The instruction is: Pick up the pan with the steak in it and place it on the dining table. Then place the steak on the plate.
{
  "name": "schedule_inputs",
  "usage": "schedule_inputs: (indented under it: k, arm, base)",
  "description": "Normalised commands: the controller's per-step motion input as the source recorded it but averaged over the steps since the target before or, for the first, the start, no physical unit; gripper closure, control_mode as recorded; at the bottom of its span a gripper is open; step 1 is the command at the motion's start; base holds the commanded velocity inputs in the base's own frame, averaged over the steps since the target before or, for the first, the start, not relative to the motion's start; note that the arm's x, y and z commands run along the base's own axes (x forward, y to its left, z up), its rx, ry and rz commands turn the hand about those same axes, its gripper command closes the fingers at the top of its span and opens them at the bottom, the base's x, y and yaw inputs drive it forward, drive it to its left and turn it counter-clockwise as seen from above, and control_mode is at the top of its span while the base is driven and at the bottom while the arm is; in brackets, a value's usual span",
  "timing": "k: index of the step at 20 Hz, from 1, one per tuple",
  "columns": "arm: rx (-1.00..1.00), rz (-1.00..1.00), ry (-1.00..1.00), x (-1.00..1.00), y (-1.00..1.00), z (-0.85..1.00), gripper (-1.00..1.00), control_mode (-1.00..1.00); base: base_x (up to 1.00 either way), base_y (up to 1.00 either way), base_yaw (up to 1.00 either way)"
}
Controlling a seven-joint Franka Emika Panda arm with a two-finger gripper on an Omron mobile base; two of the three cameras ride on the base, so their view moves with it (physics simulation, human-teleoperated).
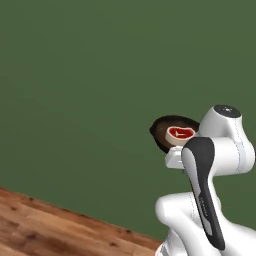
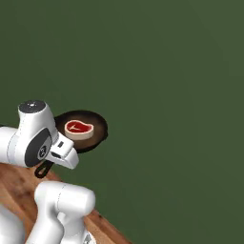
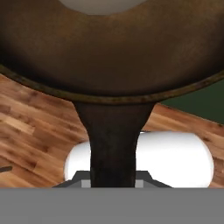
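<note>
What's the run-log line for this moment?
phase: carrying | gripper: shut on pan handle | pan: lifted, over wood floor | steak: in pan | backdrop: green wall

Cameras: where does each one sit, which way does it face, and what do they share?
Left base view: behind-left, facing a green wall; arm lower right, carrying pan with steak.
Right base view: behind-right; arm lower left.
Hand view: on the hand, looking along the pan's handle, wood floor below.
Shared: pan in all; steak in both base views.
</note>
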Motion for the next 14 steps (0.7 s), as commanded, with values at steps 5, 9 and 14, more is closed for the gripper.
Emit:
schedule_inputs:
  k: [5, 9, 14]
  arm:
    - [0.0, 0.0, 0.0, 0.0, 0.0, 0.0, 1.0, 1.0]
    - [0.0, 0.0, 0.0, 0.0, 0.0, 0.0, 1.0, 1.0]
    - [0.0, 0.0, 0.0, 0.0, 0.0, 0.0, 1.0, 1.0]
  base:
    - [-0.02, 0.0, 0.5]
    - [-0.02, 0.0, 0.5]
    - [-0.02, 0.0, 0.5]
